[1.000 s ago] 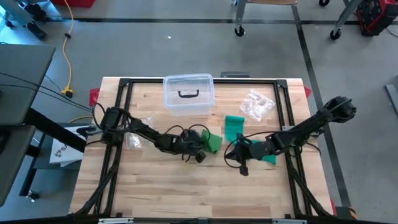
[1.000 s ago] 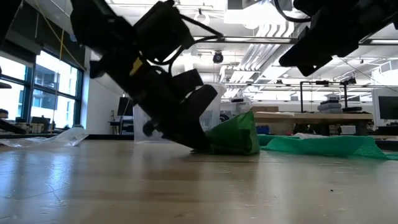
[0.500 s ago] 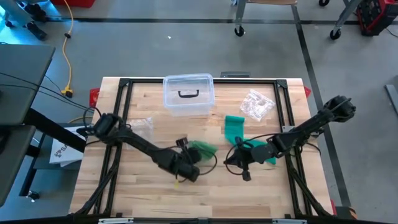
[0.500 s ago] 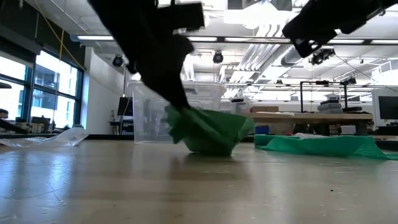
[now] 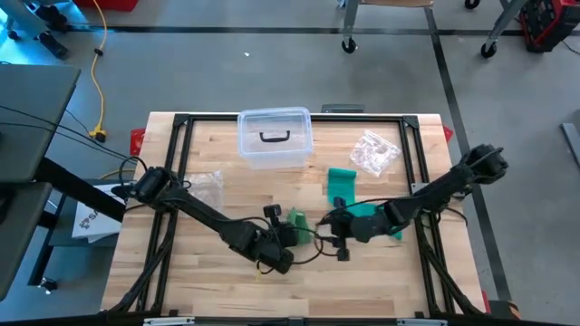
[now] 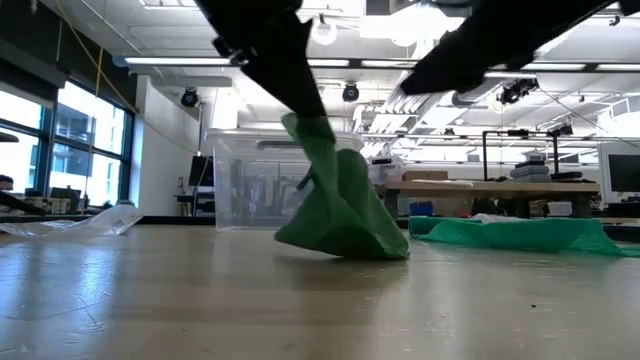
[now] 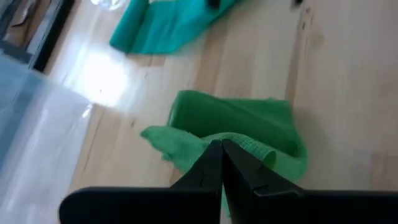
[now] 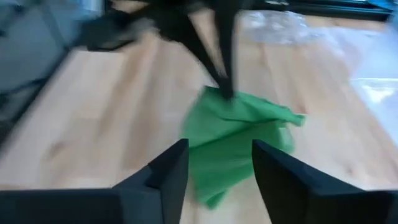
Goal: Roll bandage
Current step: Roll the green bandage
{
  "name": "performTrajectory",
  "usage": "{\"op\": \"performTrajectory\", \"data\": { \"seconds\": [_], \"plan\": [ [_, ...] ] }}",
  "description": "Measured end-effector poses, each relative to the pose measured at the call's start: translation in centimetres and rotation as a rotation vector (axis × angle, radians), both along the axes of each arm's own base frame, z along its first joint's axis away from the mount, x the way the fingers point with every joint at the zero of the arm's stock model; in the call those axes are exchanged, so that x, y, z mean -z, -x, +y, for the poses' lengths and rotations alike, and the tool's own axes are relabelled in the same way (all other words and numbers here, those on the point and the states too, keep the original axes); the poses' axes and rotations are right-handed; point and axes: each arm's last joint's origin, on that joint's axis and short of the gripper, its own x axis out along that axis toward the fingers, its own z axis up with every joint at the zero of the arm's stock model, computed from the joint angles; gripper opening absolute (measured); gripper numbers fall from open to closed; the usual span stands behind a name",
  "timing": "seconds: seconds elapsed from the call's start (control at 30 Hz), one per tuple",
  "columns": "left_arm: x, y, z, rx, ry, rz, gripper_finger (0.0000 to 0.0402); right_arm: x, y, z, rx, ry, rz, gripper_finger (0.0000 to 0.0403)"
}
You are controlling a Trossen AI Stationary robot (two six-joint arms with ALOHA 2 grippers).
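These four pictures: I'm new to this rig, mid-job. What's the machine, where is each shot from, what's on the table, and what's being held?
Two dark robot arms work at a wooden table. One picture looks straight down, one looks level across the tabletop, and one comes from each wrist. The left gripper has its fingers shut on a crumpled green bandage, lifting one end while the rest rests on the wood. The right gripper is open, facing that bandage. A teal bandage lies flat nearby, with a clear lidded box and a plastic wrapper farther back.
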Motion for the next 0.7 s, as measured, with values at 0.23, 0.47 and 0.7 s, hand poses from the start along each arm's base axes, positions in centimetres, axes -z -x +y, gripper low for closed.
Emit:
{"op": "performTrajectory", "data": {
  "seconds": [0.23,0.47,0.7],
  "plan": [
    [0.2,1.3,-0.3,-0.066,-0.014,0.044,0.0,1.4,-4.5,-1.4,-0.049,0.007,0.071,0.0172],
    [0.3,1.4,-0.2,-0.084,-0.035,0.036,0.0,3.7,-9.0,-1.8,-0.154,0.018,0.13,0.0078],
    [0.4,2.3,-0.8,-0.088,-0.042,0.066,0.0,6.3,-11.0,-3.2,-0.122,-0.013,0.191,0.0016]
  ]
}}
